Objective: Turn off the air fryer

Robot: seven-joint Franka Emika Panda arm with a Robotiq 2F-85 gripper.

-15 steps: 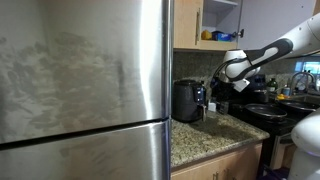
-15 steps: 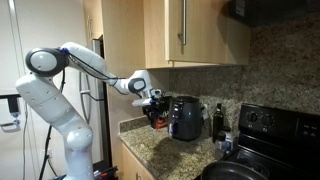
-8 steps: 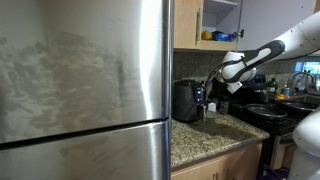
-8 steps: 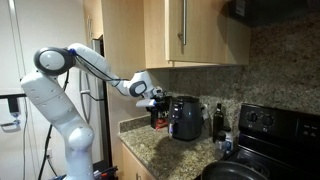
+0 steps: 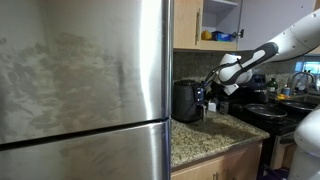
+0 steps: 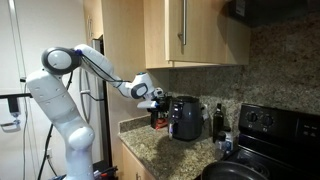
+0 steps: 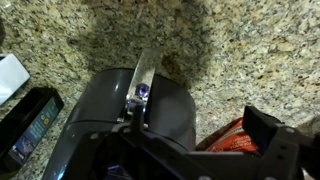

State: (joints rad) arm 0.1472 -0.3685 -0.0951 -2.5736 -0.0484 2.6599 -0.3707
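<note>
The air fryer (image 5: 187, 100) is a dark rounded box on the granite counter, in both exterior views (image 6: 186, 117). In the wrist view I look down on its glossy top (image 7: 150, 105), with a metal handle and a small purple-lit spot at its front. My gripper (image 6: 157, 99) hovers at the air fryer's upper front side, close to it (image 5: 211, 91). In the wrist view one finger shows at the right (image 7: 268, 138), wide of the centre, so the gripper looks open and empty.
A red package (image 7: 222, 140) lies beside the air fryer below my gripper (image 6: 156, 121). A dark bottle (image 6: 218, 119) and the black stove (image 6: 272, 124) with pots stand further along. A steel fridge (image 5: 85, 90) fills one view. Wooden cabinets (image 6: 190, 30) hang overhead.
The arm has reached a little further, bringing the gripper slightly closer to the air fryer. Nothing else has moved.
</note>
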